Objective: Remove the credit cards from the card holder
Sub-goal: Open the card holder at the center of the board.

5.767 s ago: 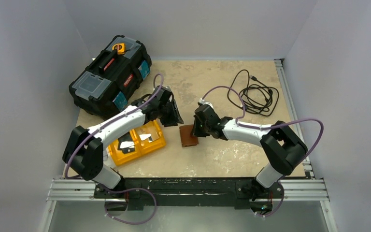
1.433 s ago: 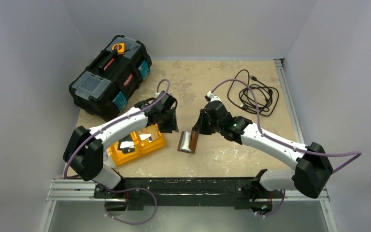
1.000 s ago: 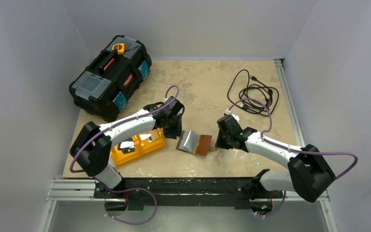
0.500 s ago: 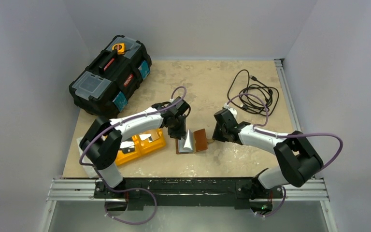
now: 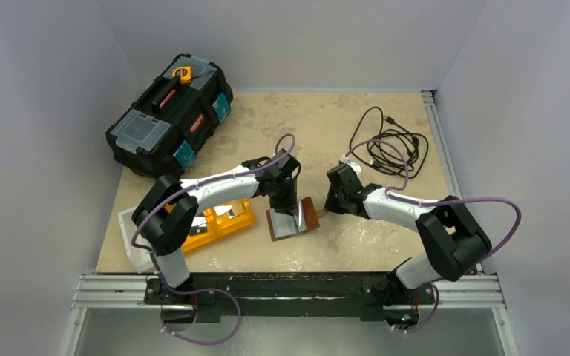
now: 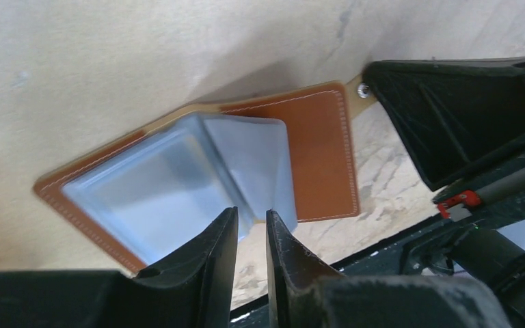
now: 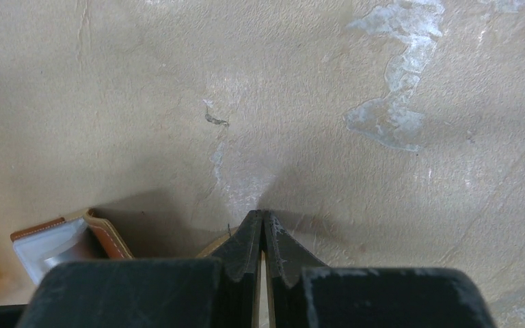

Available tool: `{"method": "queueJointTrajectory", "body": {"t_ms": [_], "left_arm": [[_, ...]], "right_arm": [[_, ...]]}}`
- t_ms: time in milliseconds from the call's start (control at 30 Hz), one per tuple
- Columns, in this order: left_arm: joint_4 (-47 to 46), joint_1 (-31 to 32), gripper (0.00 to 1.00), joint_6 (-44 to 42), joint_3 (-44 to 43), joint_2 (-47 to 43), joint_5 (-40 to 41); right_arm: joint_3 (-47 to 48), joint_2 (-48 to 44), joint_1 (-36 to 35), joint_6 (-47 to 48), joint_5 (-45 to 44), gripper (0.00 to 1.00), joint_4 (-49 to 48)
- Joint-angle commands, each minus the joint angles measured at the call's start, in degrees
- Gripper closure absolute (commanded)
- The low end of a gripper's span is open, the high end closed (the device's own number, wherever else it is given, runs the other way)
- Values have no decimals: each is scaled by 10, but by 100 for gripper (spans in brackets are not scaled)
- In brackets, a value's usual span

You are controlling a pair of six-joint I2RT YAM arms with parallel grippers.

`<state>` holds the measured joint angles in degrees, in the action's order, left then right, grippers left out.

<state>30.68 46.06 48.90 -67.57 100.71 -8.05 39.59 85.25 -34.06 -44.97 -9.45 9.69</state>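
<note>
The card holder (image 5: 306, 214) lies open on the table, brown outside, with pale grey-blue sleeves (image 6: 178, 171) raised in a fold. No credit cards show apart from the sleeves. My left gripper (image 5: 288, 205) hangs right over the sleeves; in the left wrist view its jaws (image 6: 251, 215) stand a narrow gap apart at the fold's lower edge, nothing clamped. My right gripper (image 5: 328, 209) is shut on the holder's snap tab (image 6: 361, 91); in the right wrist view a thin tan strip runs between the closed fingers (image 7: 262, 219), and the holder's corner (image 7: 58, 246) shows at lower left.
An orange tray (image 5: 242, 217) with black-and-white items sits left of the holder, under the left arm. A black toolbox (image 5: 171, 115) stands at the back left. A coiled black cable (image 5: 390, 144) lies at the back right. A pale lid (image 5: 130, 237) rests near the left edge.
The left gripper has moved right and down onto the holder's sleeves, its jaws narrowing. The holder has turned and shifted slightly. The right gripper stays shut on the tab.
</note>
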Motion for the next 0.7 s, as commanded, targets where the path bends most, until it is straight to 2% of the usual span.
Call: {"method": "queueJointTrajectory", "body": {"t_ms": [0, 100, 400, 567, 667], "left_arm": [[-46, 9, 79, 20, -38, 28, -49], [-54, 10, 78, 27, -49, 50, -60], [-39, 10, 71, 31, -74, 95, -57], [-36, 10, 64, 25, -78, 94, -60], [-33, 6, 60, 21, -78, 81, -55]], "right_arm": [[11, -2, 3, 21, -20, 100, 43], [17, -23, 2, 28, -24, 99, 56], [39, -132, -8, 38, -17, 68, 109], [37, -149, -56, 19, 13, 66, 84], [30, -139, -81, 3, 42, 73, 44]]}}
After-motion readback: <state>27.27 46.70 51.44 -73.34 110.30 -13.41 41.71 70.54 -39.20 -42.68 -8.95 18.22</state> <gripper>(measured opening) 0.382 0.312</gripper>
